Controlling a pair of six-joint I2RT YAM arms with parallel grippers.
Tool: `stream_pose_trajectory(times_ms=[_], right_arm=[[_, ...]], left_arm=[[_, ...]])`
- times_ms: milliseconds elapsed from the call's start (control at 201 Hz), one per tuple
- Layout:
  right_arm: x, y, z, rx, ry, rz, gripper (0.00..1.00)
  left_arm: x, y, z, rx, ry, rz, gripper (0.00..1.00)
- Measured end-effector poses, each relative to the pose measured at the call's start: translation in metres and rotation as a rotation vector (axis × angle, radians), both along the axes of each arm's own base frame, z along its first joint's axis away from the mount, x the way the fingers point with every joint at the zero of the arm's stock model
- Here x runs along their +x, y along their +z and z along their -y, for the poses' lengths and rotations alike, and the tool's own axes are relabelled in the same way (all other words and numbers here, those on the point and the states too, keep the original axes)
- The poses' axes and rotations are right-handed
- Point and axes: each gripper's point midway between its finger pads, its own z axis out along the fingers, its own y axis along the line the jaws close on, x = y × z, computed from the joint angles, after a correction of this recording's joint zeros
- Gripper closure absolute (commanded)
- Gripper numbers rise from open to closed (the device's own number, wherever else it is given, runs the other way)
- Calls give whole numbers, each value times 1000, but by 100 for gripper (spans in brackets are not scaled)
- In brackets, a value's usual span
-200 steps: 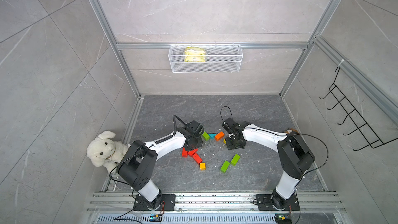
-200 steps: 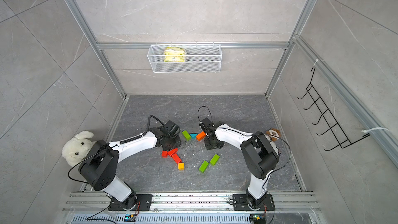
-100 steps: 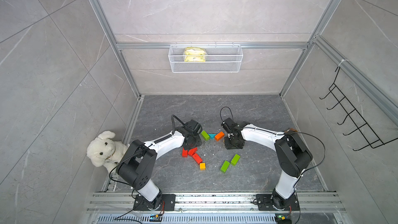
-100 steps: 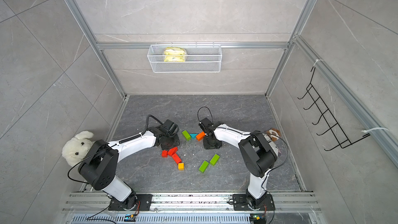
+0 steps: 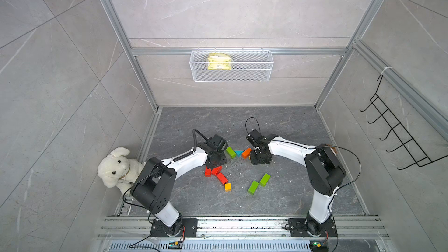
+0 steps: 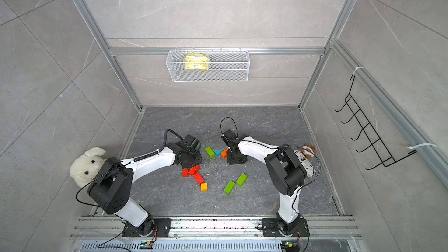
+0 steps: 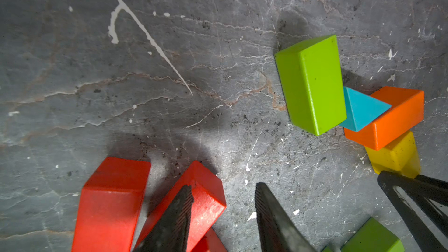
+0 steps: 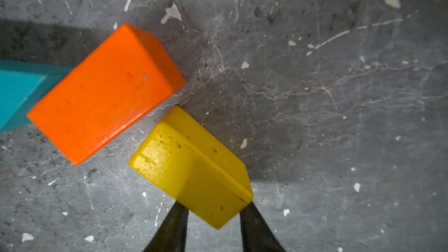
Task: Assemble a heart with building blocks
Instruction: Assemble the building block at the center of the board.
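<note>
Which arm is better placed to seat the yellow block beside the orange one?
Right. The right gripper straddles the yellow block, which lies close by the orange block. The left gripper is open and empty beside the red blocks, farther away.

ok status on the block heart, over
Left gripper open, empty. Right gripper straddling yellow oblong wooden block beside orange oblong block. Heart outline incomplete. Red oblong block under left gripper.
</note>
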Motion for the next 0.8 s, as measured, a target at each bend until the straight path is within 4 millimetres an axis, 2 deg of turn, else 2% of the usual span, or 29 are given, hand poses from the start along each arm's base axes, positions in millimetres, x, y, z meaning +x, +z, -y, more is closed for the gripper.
stream_pose_trajectory(times_ms=[214, 797], right_arm=[[1, 0, -1, 2, -16, -1, 57], [8, -3, -2, -10, -89, -6, 58]], left_arm=[[0, 0, 0, 0, -3, 2, 53], [1, 0, -2, 2, -6, 6, 52]])
